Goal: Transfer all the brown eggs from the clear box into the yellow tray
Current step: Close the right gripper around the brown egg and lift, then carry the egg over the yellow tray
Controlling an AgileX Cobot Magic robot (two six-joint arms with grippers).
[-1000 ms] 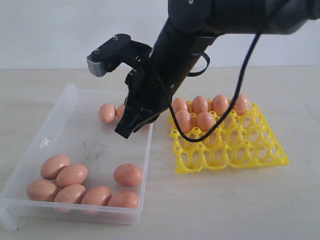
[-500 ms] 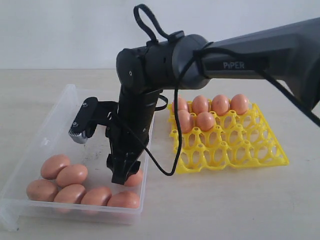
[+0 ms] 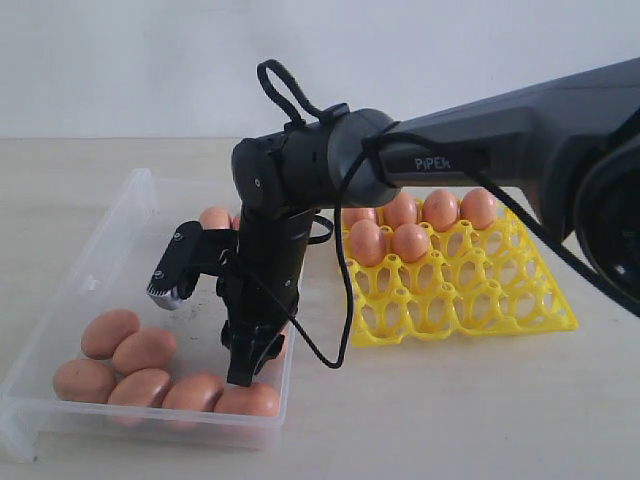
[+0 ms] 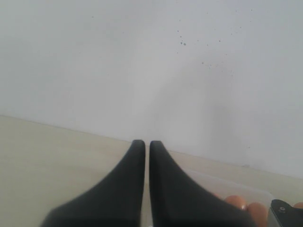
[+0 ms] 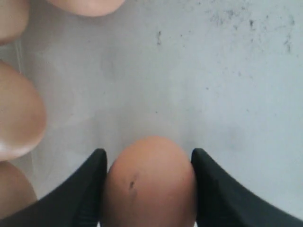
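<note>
In the exterior view my right gripper (image 3: pixel 250 355) points down into the clear box (image 3: pixel 110 235) near its right wall. In the right wrist view its fingers (image 5: pixel 94 175) press both sides of one brown egg (image 5: pixel 148 184) that rests on the speckled floor. Several more brown eggs (image 3: pixel 145 350) lie in the box's front left corner, and at least two lie at the far end. The yellow tray (image 3: pixel 470 300) stands to the right of the box with several eggs (image 3: pixel 411 240) in its back cups. My left gripper (image 4: pixel 147 143) is shut and empty, away from the work.
The right arm (image 3: pixel 480 140) stretches across above the tray's back rows. Neighbouring eggs (image 5: pixel 19 116) lie close beside the gripped egg. The box's corner (image 4: pixel 227 182) and two eggs (image 4: pixel 235 202) show low in the left wrist view.
The right gripper came from the box's far end down to the front right egg. Its jaws opened wide, then closed in on that egg.
</note>
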